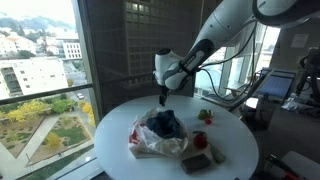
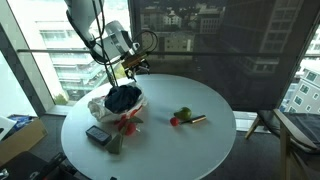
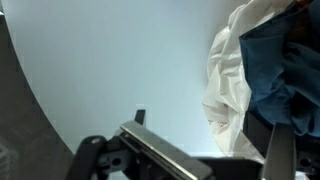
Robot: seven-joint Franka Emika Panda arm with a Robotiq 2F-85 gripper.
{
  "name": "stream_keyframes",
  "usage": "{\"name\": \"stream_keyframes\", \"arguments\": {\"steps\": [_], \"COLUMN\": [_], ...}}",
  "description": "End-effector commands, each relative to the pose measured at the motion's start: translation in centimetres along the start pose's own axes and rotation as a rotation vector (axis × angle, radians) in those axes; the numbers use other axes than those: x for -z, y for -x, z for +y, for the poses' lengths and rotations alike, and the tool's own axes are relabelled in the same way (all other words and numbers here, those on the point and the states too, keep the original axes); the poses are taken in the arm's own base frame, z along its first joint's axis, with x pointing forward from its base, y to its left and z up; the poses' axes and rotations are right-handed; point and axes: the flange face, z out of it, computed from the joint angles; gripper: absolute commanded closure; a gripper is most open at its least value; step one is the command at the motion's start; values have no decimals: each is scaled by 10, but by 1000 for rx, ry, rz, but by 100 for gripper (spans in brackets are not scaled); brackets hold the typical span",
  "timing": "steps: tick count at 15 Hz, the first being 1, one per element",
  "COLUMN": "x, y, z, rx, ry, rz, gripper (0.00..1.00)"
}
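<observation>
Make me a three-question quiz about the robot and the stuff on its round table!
1. Where is the blue cloth?
A) on the floor
B) on the white bag
C) on a chair

2. What colour is the table?
A) black
B) green
C) white

3. How are the fingers?
A) open, holding nothing
B) shut on the cloth
C) shut on the bag

Answers:
1 B: the cloth sits heaped on the crumpled bag.
2 C: the tabletop looks white in both exterior views.
3 A: the wrist view shows them wide apart with nothing between them.
</observation>
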Motion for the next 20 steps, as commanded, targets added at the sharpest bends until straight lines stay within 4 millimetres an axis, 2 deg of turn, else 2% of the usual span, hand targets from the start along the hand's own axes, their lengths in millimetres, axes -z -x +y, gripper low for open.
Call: {"name": "stream_keyframes", "arguments": {"steps": [1, 4, 8, 13, 15, 18, 19, 20], "x": [-8, -13, -30, -61, -73, -87, -92, -94], "y": [-23, -32, -37, -33, -33, -31, -29, -29], "z": [-1, -9, -17, -26, -29, -38, -41, -44], "rx": [-17, -13, -39, -22, 2, 24, 34, 41], "ry": [-11, -25, -94, -154, -98, -103, -105, -91], "rz": [30, 38, 25, -1, 2, -19, -27, -28], "gripper": [0, 0, 0, 0, 0, 0, 25, 26]}}
